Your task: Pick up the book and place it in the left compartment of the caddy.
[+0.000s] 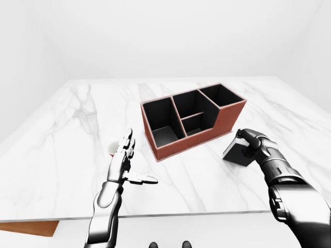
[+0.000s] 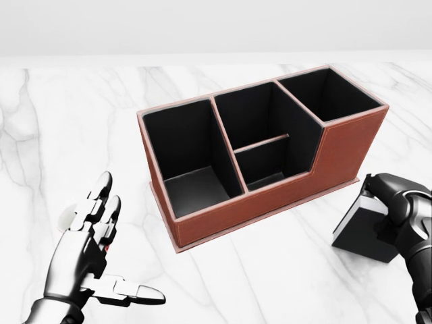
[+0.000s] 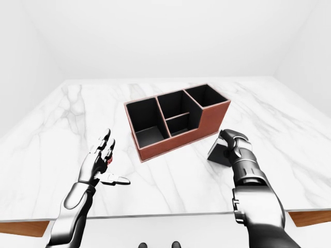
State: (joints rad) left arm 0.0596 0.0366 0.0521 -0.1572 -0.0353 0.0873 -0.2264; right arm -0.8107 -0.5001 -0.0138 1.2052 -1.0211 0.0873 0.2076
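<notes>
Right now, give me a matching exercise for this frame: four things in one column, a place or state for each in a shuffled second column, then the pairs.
Things:
1. book
2. caddy
3. left hand
4. left compartment

States:
A. empty, black inside
B. open, fingers spread, holding nothing, lower left of the head view
C. brown outside, standing on the marble table, centre of the head view
D. tilted, with the right hand on it, lower right of the head view

Pairs: 1-D, 2-C, 3-B, 4-A
</notes>
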